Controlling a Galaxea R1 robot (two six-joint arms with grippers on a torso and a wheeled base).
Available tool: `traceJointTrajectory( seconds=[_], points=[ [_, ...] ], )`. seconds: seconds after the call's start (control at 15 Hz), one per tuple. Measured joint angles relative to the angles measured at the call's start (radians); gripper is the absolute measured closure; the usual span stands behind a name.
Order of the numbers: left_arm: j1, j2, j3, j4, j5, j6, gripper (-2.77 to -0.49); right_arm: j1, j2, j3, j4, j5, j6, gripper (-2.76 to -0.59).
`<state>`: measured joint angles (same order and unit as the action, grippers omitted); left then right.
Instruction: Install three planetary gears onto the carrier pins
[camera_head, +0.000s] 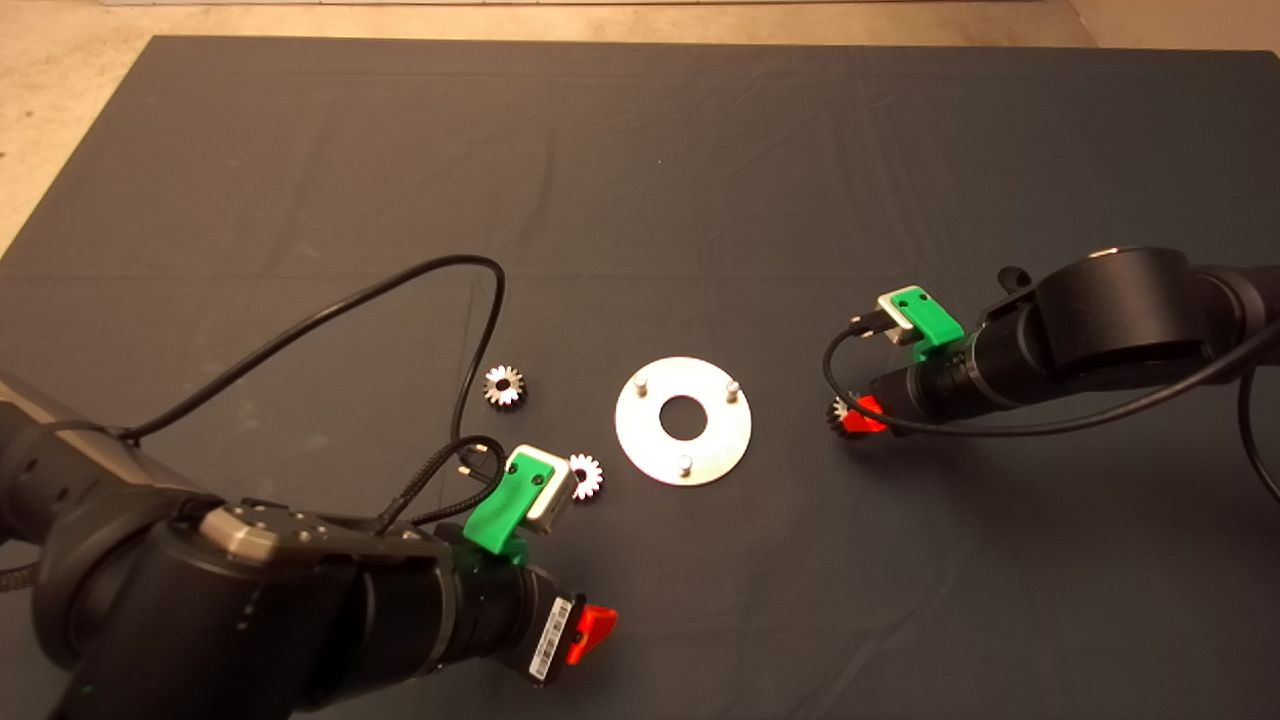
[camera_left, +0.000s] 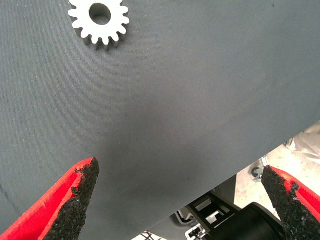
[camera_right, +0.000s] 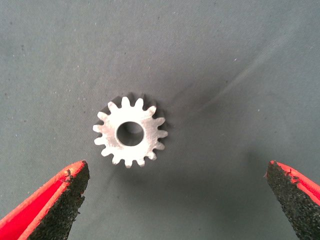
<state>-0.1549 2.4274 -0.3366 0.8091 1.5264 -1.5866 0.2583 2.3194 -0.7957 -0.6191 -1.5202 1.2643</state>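
Presently the right gripper (camera_right: 175, 200) hangs spread above a small silvery toothed gear (camera_right: 131, 130); centre it between the pads, then pinch squarely. Left gripper (camera_left: 180, 205) idles spread near the dark-matted worktop's (camera_head: 640, 150) edge.

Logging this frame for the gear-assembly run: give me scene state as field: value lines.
carrier disc: disc flat on mat, mid-scene, central hole
carrier pins: three pins, all bare
gears installed: none
gear A: on mat, left of disc, apart from both arms
gear B: on mat, near disc's left edge, partly behind left wrist camera
gear C: flat on mat, right of disc, under right end effector
left end effector: open, over the mat's near edge, holding nothing
right end effector: open, fingers straddling gear C, not gripping yet
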Motion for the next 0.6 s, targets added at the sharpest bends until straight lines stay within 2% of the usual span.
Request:
traceJointTrajectory(
  seconds=[0.07, 0.13, 0.2, 0.27, 0.47, 0.6],
  points=[
    [0.0, 0.0, 0.0, 0.0, 0.0, 0.0, -2.33, 0.0, 0.002, 0.0, 0.0, 0.003, 0.0, -2.64],
    [0.0, 0.0, 0.0, 0.0, 0.0, 0.0, -2.33, 0.0, 0.002, 0.0, 0.0, 0.021, 0.0, -2.64],
    [0.0, 0.0, 0.0, 0.0, 0.0, 0.0, -2.33, 0.0, 0.002, 0.0, 0.0, 0.048, 0.0, -2.64],
    [0.0, 0.0, 0.0, 0.0, 0.0, 0.0, -2.33, 0.0, 0.005, 0.0, 0.0, 0.067, 0.0, -2.64],
    [0.0, 0.0, 0.0, 0.001, 0.0, 0.0, -2.33, 0.0, 0.017, 0.0, 0.0, 0.08, 0.0, -2.64],
    [0.0, 0.0, 0.0, 0.002, 0.0, 0.0, -2.33, 0.0, 0.017, 0.0, 0.0, 0.08, 0.0, -2.64]
  ],
)
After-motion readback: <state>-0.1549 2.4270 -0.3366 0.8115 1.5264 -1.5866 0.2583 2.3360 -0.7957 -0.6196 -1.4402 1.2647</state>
